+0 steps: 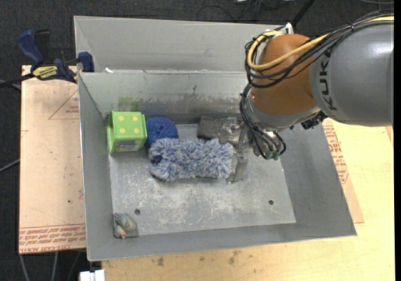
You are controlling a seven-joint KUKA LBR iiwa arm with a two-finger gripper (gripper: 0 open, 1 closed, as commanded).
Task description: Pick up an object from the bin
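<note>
My gripper [237, 172] reaches down at the right end of a fluffy blue-and-white cloth [191, 159] that lies across the middle of the bin, and touches or nearly touches that end. A grey blocky thing [211, 128] lies just behind the cloth, left of the gripper's body. A dark blue soft lump [161, 129] sits at the cloth's left end. Beside it, further left, stands a green cube with yellow dots [128, 131].
A small grey-and-tan thing [124, 226] lies in the bin's front left corner. The arm with its orange cover and cables hangs over the bin's right back part. Bare bin floor runs along the front and the right.
</note>
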